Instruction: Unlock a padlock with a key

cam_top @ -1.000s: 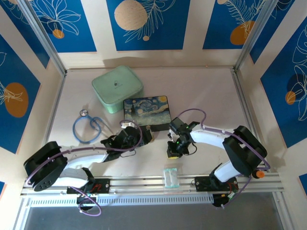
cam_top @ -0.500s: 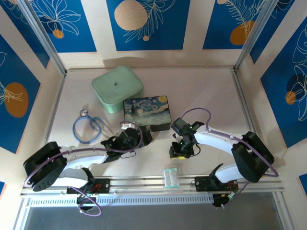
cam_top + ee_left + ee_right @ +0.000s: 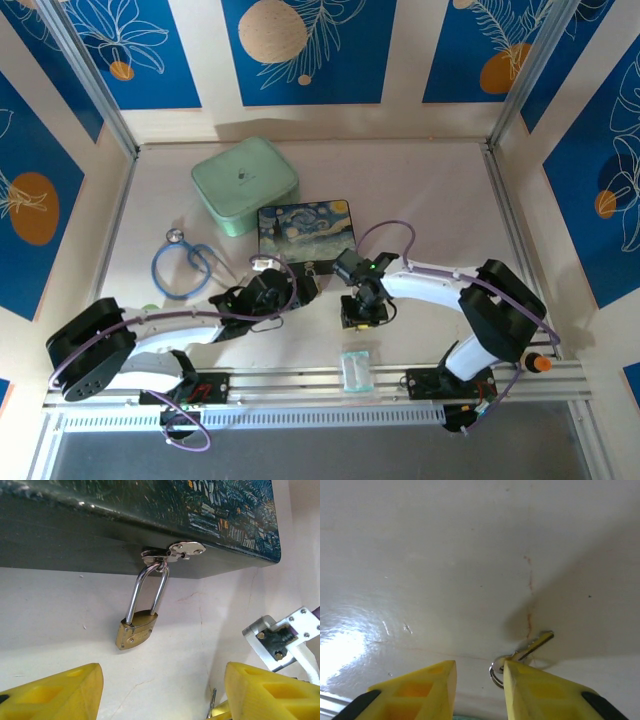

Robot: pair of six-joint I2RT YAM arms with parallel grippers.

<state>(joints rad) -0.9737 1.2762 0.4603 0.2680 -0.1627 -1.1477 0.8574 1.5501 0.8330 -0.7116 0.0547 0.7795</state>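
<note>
Left wrist view: the padlock [image 3: 136,632] hangs from the clasp [image 3: 172,552] of the painted box [image 3: 100,530] before the wide, empty left gripper [image 3: 162,682], while the key [image 3: 532,647] lies just beside the narrowly parted, empty right gripper [image 3: 480,672].

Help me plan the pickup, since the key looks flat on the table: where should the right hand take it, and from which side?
Probably the head end by its ring, the widest part. The key lies flat on the table, ring beside one finger of the right hand, blade pointing away. Come from straight above, fingers astride its narrow edges.
</note>
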